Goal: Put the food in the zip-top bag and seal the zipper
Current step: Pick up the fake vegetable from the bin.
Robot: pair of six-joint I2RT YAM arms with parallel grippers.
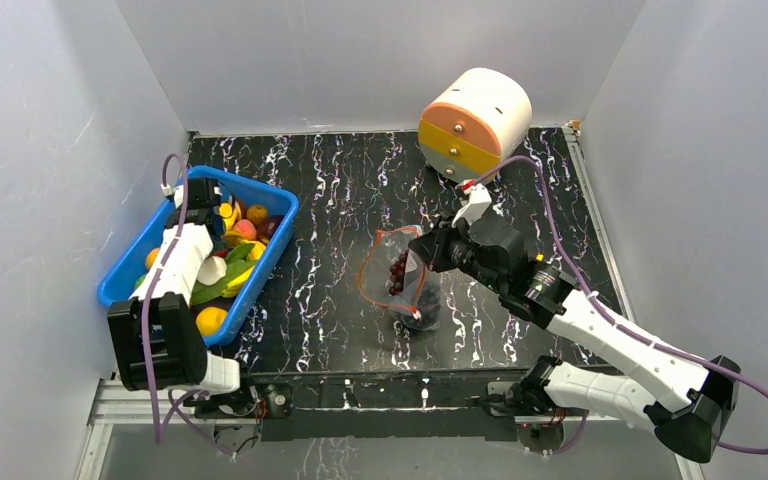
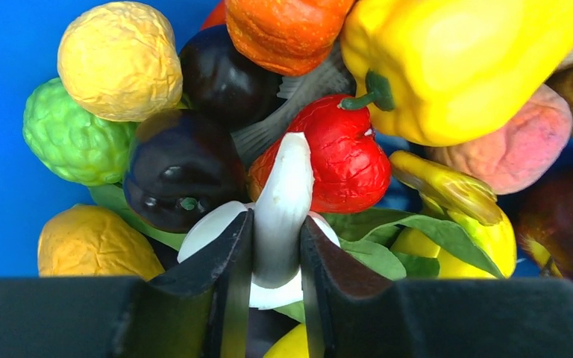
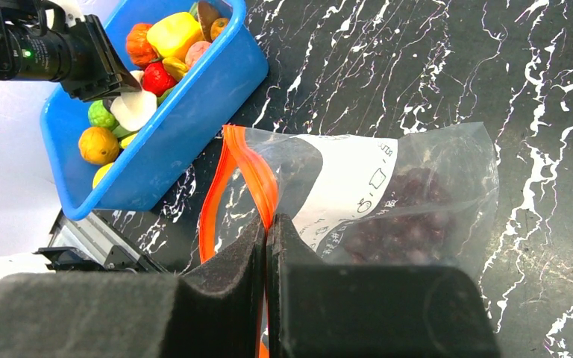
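Your L claw (image 2: 276, 250) is clamped on the white piece (image 2: 287, 179); other food (image 2: 339, 153) lies just ahead of it in the blue bin (image 2: 0, 60). R claw (image 3: 266, 231) pinches the zipper (image 3: 248, 160), prob. to hold the zip-top bag (image 3: 433, 168) mouth open; grapes (image 3: 406, 220) inside, beyond it.

The left arm (image 1: 175, 268) and the right arm (image 1: 610, 335) have white shells with black joint blocks. A thin purple cable (image 1: 146, 345) runs along each one. Their fingers (image 3: 224, 298) are black, wedge-shaped and matte.
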